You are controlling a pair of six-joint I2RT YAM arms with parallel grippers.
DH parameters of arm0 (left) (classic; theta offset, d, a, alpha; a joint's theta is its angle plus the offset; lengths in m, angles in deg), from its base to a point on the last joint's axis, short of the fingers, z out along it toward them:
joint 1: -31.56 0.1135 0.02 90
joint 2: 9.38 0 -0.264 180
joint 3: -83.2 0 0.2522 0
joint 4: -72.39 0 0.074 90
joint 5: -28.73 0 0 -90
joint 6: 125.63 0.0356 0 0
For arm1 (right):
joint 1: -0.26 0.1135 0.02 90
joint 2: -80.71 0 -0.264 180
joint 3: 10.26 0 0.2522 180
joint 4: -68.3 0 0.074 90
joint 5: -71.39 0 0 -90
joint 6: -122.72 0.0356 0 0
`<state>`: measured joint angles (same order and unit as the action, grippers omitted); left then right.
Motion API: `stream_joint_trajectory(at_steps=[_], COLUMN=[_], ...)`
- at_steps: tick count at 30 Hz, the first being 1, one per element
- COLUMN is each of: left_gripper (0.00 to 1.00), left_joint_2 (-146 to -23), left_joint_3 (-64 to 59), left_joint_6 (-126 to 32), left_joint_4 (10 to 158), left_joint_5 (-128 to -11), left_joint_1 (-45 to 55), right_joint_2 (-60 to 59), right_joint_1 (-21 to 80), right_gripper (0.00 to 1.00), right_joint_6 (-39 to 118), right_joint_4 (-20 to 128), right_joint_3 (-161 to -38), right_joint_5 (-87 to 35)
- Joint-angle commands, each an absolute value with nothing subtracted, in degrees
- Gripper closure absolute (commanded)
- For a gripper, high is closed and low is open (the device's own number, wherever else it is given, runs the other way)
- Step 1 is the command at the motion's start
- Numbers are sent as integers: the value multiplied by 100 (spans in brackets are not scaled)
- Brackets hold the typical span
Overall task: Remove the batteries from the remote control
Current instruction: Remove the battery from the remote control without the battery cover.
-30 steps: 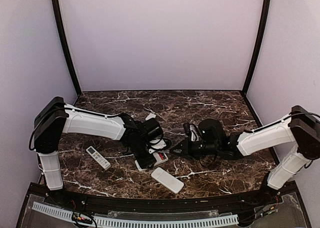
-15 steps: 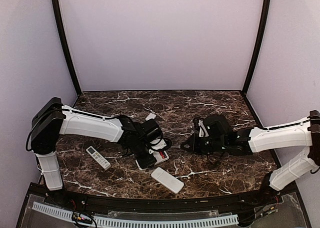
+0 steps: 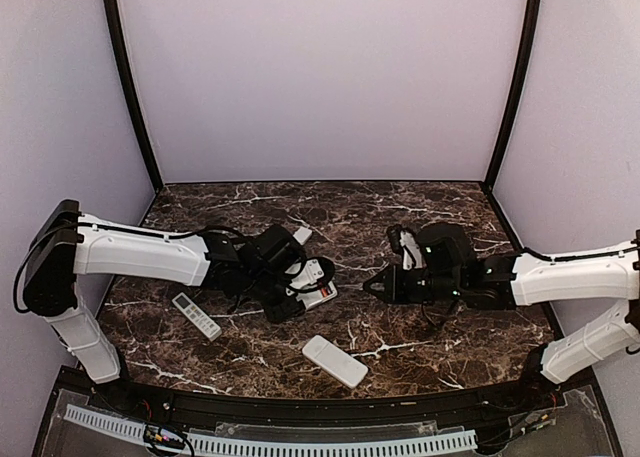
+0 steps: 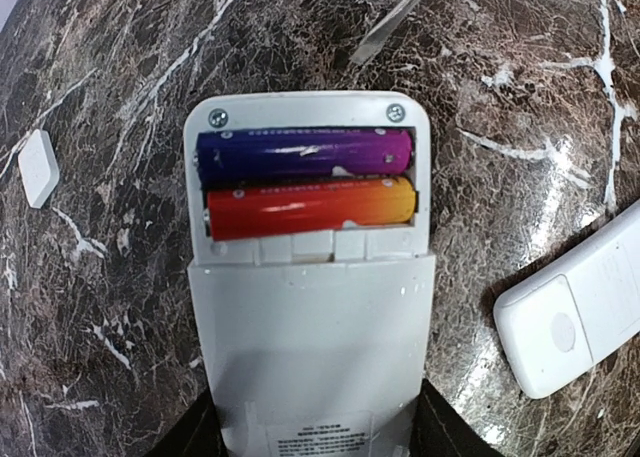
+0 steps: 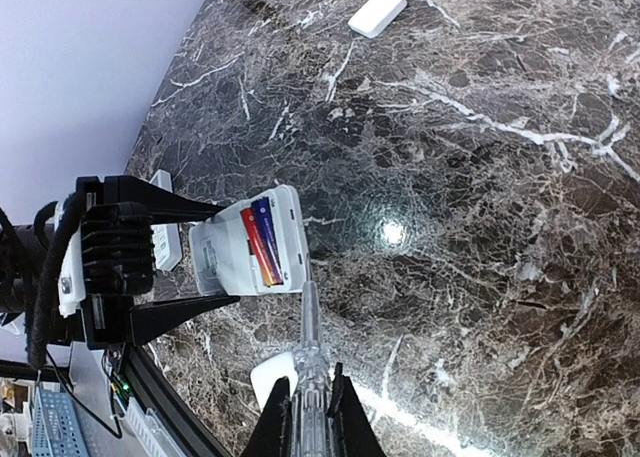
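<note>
The two batteries sit side by side in the open bay at one end of a white plastic remote. They lie crosswise, with the purple one nearest the end and the orange-red one right behind it, both glossy little cylinders. There's a small screw in each corner past the purple cell.

The left tool is clamped on the other end of the remote, a black finger down each long side, so the batteries are at the end far from it. The right tool is pinched together on a clear plastic stick, thin with a flattened tip. That tip sits just off the battery end of the remote, close to the cells but short of them.

Everything's over a shiny dark brown marble-look counter with white veins. Also around:
- a second white remote, rounded corners, just beside the held one
- a small remote with buttons off to the left
- a little flat white cover lying well apart
</note>
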<state>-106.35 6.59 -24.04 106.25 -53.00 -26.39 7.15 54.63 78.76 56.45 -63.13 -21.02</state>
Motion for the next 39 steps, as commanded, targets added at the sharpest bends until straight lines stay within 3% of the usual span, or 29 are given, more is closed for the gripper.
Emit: stream_joint_trajectory(at_steps=[1, 24, 39], left_gripper=[94, 95, 95], left_joint_2=[-10448, -10493, -10589], left_joint_3=[824, 796, 763], left_joint_6=[-1996, -1867, -1918], left_joint_4=[10412, 10508, 10553], left_joint_5=[-5121, -5356, -5328], left_joint_1=[-2689, -2690, -2697], right_joint_2=[623, -113, -636], right_joint_1=[5491, 5460, 4855], right_gripper=[100, 100, 100], right_joint_6=[7443, 7041, 7256], right_joint_4=[5629, 5699, 6551], right_joint_3=[-6660, -7072, -6781], right_joint_5=[-2185, -2521, -4269])
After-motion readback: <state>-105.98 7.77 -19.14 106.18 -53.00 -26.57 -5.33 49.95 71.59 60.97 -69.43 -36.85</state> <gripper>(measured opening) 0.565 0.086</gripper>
